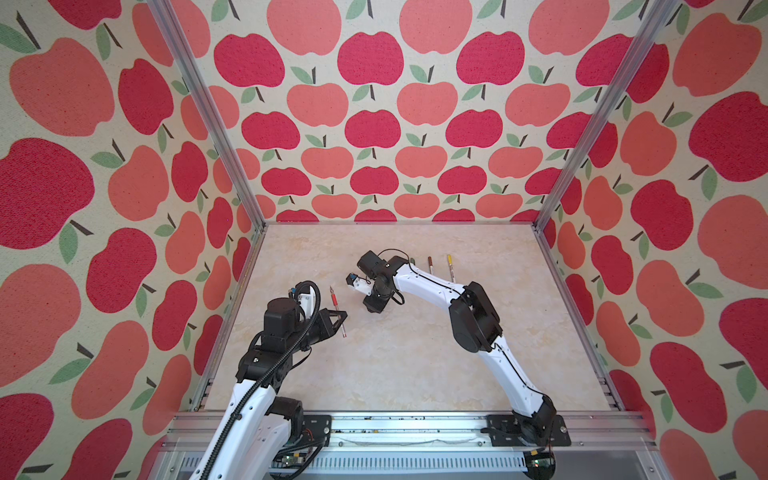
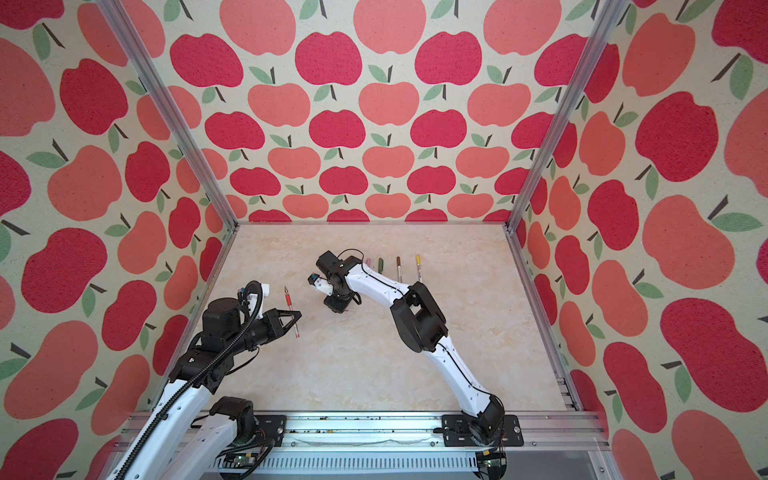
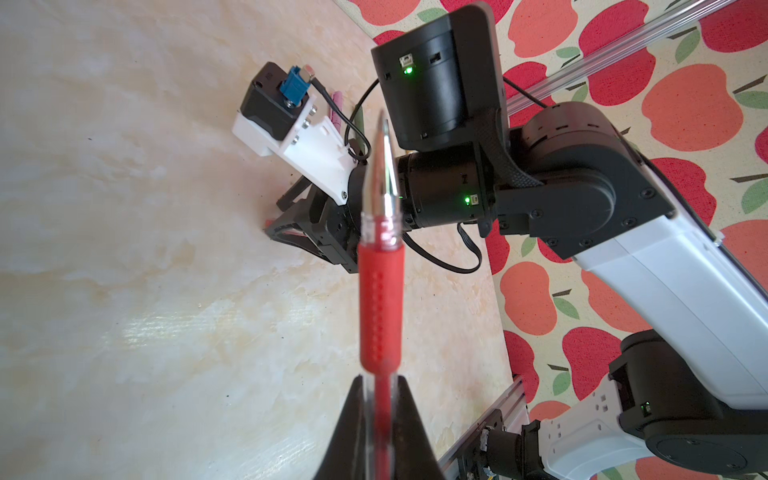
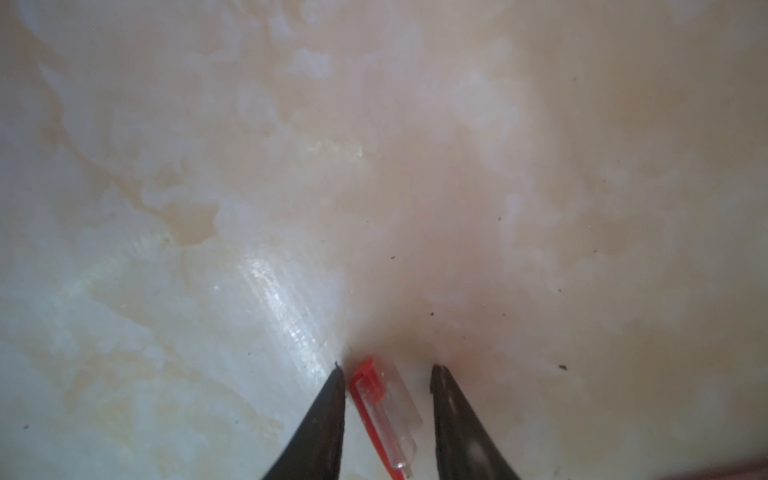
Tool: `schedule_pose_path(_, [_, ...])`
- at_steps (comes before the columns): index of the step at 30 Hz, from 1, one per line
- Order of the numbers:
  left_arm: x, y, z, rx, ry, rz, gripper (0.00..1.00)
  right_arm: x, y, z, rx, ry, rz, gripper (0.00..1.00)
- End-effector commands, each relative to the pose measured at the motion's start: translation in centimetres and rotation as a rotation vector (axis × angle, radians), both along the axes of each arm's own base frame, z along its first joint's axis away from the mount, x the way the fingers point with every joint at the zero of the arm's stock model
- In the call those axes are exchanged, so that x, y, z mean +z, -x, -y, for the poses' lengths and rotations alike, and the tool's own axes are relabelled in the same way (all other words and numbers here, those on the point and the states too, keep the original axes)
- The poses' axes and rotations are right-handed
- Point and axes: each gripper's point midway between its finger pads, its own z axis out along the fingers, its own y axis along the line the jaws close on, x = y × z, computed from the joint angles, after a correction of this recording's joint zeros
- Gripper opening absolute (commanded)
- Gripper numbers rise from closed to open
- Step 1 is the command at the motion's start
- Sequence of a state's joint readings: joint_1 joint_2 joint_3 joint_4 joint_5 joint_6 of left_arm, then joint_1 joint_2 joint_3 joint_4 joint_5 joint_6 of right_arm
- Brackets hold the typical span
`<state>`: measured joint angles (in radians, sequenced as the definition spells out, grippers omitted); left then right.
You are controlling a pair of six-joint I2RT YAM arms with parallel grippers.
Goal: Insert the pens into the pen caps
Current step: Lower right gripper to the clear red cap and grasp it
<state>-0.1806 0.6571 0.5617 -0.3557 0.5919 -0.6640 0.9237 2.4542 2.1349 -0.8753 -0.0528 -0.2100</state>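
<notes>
Between my right gripper's spread jaws on the counter lies the red-and-clear plastic cap; left gripper, at 9 o'clock, pinches the red stick pen. Cap lies skewed: closing could squirt it out.

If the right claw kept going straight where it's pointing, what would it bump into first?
Probably the red pen cap, which lies between the right claw's spread fingers, or the table just beneath it; depth is hard to judge.
</notes>
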Motion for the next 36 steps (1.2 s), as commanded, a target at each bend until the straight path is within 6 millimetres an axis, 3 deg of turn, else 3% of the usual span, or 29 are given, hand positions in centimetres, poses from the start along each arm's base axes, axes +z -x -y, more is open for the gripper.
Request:
schedule_pose_path(1, [0.8, -0.1, 0.2, -0.01, 0.023, 0.023, 0.0, -2.0, 1.7, 1.3, -0.004, 0.076, -0.053, 0.29])
schedule_pose_path(5, [0.7, -0.1, 0.3, -0.013, 0.026, 0.023, 0.0, -1.4, 2.1, 1.7, -0.041, 0.061, -0.062, 0.2])
schedule_pose_path(12, [0.9, -0.1, 0.3, -0.015, 0.027, 0.029, 0.0, -0.1, 3.0, 2.2, -0.136, 0.02, -0.097, 0.18])
schedule_pose_path(14, [0.9, -0.1, 0.3, -0.015, 0.027, 0.031, 0.0, 0.1, 3.1, 2.5, -0.171, 0.021, -0.101, 0.23])
schedule_pose_path(18, [1.0, -0.2, 0.3, -0.016, 0.029, 0.034, 0.0, 0.1, 3.2, 3.2, -0.218, 0.03, -0.102, 0.41])
schedule_pose_path(22, [1.1, -0.3, 0.4, -0.016, 0.033, 0.037, 0.0, -0.2, 3.2, 3.9, -0.228, 0.055, -0.088, 0.44])
schedule_pose_path(36, [1.4, -0.2, 0.3, -0.013, 0.035, 0.043, 0.0, -2.6, 3.1, 4.5, -0.207, 0.142, -0.081, 0.29])
